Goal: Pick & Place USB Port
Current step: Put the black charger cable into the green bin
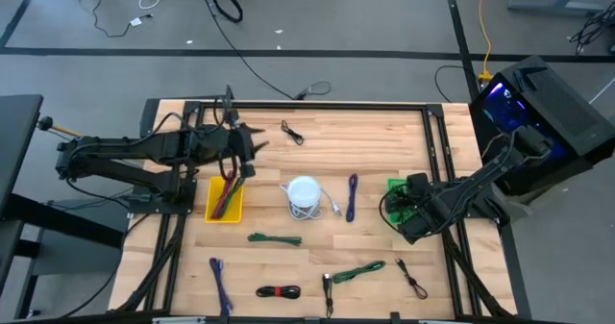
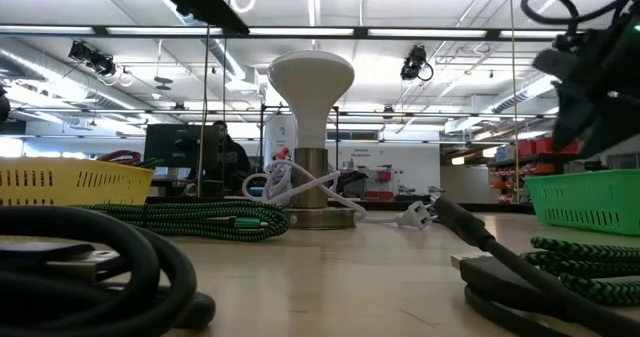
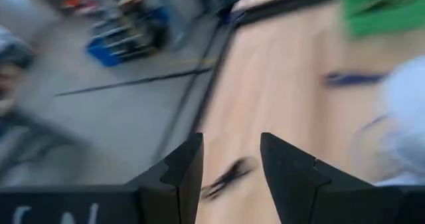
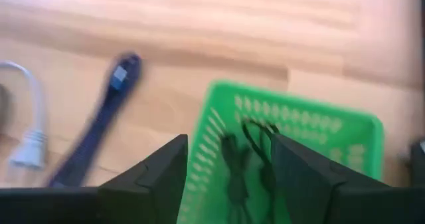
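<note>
My right gripper [image 4: 229,144] stands open above the green basket [image 4: 319,127] at the table's right. A black USB cable [image 4: 251,159] lies coiled on the basket's floor, below the gap between the fingers and apart from them. In the high view that gripper [image 1: 408,209] hovers over the green basket [image 1: 395,186]. My left gripper [image 3: 231,144] is open with nothing between its fingers. It hangs high over the table's left part [image 1: 250,151], just beyond the yellow basket [image 1: 235,216], which holds red and green cables.
A white lamp-shaped stand [image 1: 305,193] with a white cord stands mid-table. Loose cables lie around it: purple [image 1: 352,197], black [image 1: 291,132], green [image 1: 274,238], purple [image 1: 221,281], black-red [image 1: 279,291], green [image 1: 356,271], black [image 1: 413,278]. A black frame rims the table.
</note>
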Motion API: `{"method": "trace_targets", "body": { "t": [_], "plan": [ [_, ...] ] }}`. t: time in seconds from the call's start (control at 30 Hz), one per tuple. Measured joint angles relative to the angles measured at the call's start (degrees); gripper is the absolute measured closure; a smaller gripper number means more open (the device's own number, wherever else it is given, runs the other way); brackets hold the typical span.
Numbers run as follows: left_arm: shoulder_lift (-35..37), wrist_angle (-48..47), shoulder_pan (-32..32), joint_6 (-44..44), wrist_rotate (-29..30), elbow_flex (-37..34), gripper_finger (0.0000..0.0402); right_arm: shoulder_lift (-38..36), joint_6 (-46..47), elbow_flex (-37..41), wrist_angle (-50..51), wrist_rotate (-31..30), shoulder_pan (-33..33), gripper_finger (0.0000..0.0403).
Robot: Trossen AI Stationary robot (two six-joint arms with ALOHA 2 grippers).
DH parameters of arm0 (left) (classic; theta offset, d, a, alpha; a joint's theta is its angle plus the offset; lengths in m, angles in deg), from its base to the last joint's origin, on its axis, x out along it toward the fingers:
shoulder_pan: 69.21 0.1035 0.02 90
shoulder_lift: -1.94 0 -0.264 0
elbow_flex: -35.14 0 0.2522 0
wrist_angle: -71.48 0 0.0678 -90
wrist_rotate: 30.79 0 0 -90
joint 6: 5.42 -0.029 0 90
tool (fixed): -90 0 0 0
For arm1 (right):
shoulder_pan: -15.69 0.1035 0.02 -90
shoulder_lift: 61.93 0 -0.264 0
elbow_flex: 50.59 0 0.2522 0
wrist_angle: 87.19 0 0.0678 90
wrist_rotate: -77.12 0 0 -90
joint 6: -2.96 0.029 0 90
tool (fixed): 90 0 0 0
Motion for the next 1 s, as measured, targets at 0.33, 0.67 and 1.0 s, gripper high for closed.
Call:
{"method": "trace_targets", "body": {
  "t": [0.33,0.67,1.0],
  "plan": [
    [-6.0,-0.6,14.3,-10.0,-10.2,0.0,0.0277,-4.6,-18.0,-6.2,-3.4,-12.6,-4.5,0.0197],
    [-20.8,10.2,29.6,-17.0,-27.9,0.0,0.0289,-5.5,-47.0,-7.9,-23.3,-14.5,-8.8,0.0197],
    [-37.9,8.2,30.2,-23.1,-28.1,8.5,0.0289,-5.5,-62.8,-8.0,-36.2,-13.9,-11.8,0.0197]
  ]
}}
